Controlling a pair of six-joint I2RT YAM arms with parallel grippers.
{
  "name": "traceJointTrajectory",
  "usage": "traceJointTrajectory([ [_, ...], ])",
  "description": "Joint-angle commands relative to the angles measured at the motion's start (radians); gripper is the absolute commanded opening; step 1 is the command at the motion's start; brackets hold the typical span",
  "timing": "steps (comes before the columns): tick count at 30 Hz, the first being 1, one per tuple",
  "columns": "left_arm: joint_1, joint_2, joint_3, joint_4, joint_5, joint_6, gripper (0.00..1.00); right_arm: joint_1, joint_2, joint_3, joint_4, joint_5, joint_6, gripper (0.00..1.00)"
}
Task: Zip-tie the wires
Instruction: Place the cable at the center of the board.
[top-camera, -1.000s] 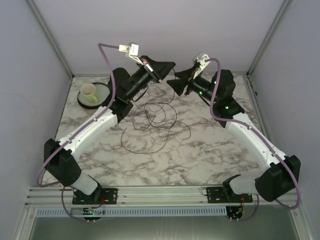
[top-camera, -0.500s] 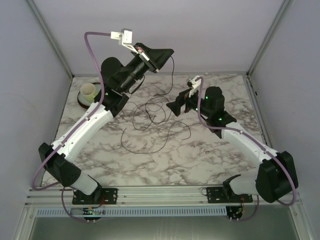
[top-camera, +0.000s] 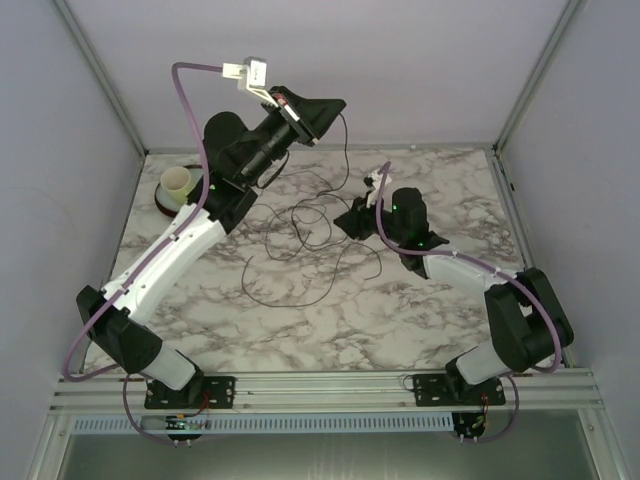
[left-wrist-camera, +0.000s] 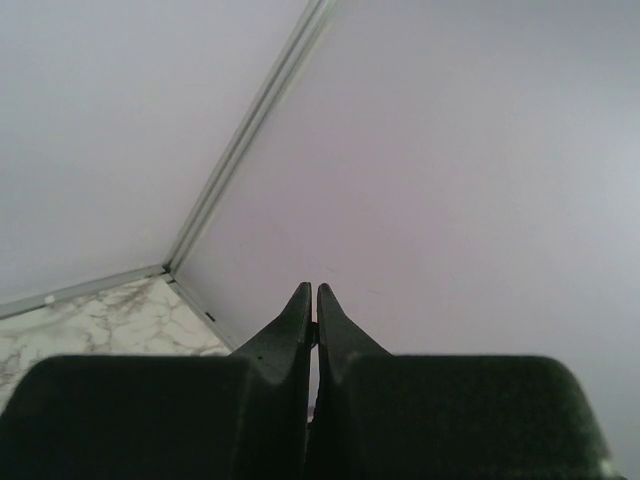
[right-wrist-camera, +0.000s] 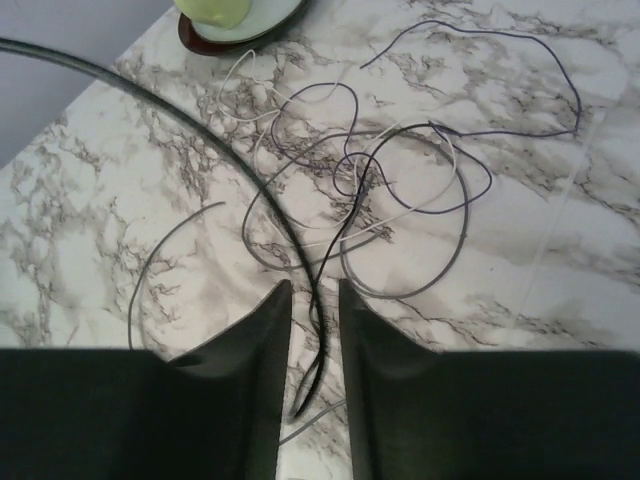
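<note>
left tool (top-camera: 338, 105): a bit higher than a sec ago, clenched on a strand of the wires (top-camera: 310, 232)
right tool (right-wrist-camera: 313, 284): dropped down toward the tabletop (top-camera: 400, 320), jaws parted around one strand

Top camera hangs high behind the bases (top-camera: 190, 385), looking down over the whole marble table (top-camera: 330, 320). Left wrist view tips up at the wall corner (left-wrist-camera: 170, 265). Right wrist sits close above the wires (right-wrist-camera: 352, 168), ground the top view shares.
</note>
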Motion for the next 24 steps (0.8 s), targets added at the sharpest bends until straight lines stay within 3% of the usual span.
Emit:
traceJointTrajectory([
  [1,-0.002,-0.069,0.06,-0.061,-0.085,0.079,0.0,0.001,-0.044,0.016,0.025,0.021,0.022,0.12],
  [3,0.0,-0.098,0.064,-0.102,-0.135,0.123,0.0,-0.013,-0.094,0.05,-0.055,0.086,-0.022,0.01],
  [12,0.002,-0.256,-0.023,-0.213,-0.262,0.204,0.0,-0.069,-0.222,0.397,-0.481,0.256,-0.266,0.0],
  [17,0.002,-0.317,-0.153,-0.17,-0.231,0.144,0.0,-0.071,-0.288,0.494,-0.681,0.403,-0.302,0.0],
  [24,-0.004,-0.367,-0.438,0.02,-0.177,-0.016,0.0,-0.071,-0.447,0.459,-0.855,0.659,-0.307,0.0],
])
